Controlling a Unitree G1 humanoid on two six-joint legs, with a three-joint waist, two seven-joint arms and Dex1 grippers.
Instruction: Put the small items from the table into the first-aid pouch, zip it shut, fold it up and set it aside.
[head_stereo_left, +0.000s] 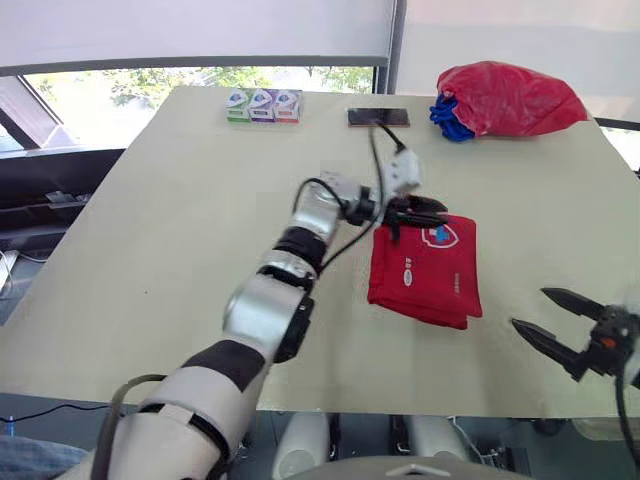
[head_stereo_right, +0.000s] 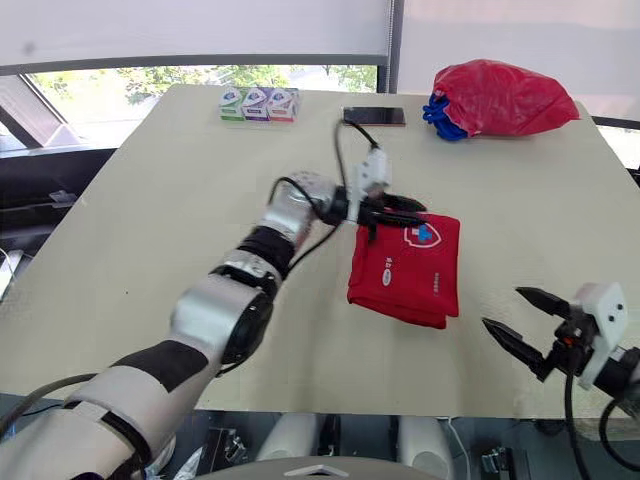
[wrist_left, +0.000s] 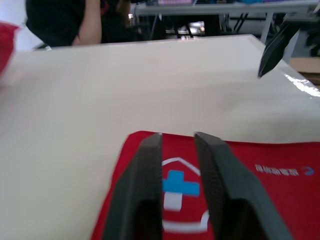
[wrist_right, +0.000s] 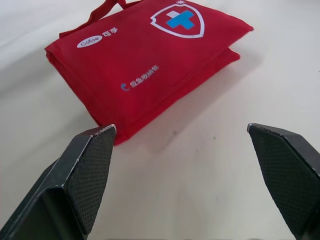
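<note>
Entry, remote station. The first-aid pouch (head_stereo_left: 430, 275) lies flat on the table (head_stereo_left: 180, 220), right of centre. It is folded, with the white shield and blue cross facing up.

The left gripper (head_stereo_left: 426, 211) sits over the pouch's far side. In the left wrist view its fingers (wrist_left: 145, 190) are drawn almost together, and only a thin slit between them shows the cross underneath. I see nothing pinched between them, and I cannot tell whether they touch the fabric.

The right gripper (head_stereo_left: 530, 308) hovers over the near right part of the table, apart from the pouch. Its jaws are spread wide with nothing between them.

Along the far edge I note:
- three small boxes (head_stereo_left: 262, 105) in a row
- a dark flat device (head_stereo_left: 378, 117) beside them
- a red bag (head_stereo_left: 510, 98) at the far right corner
</note>
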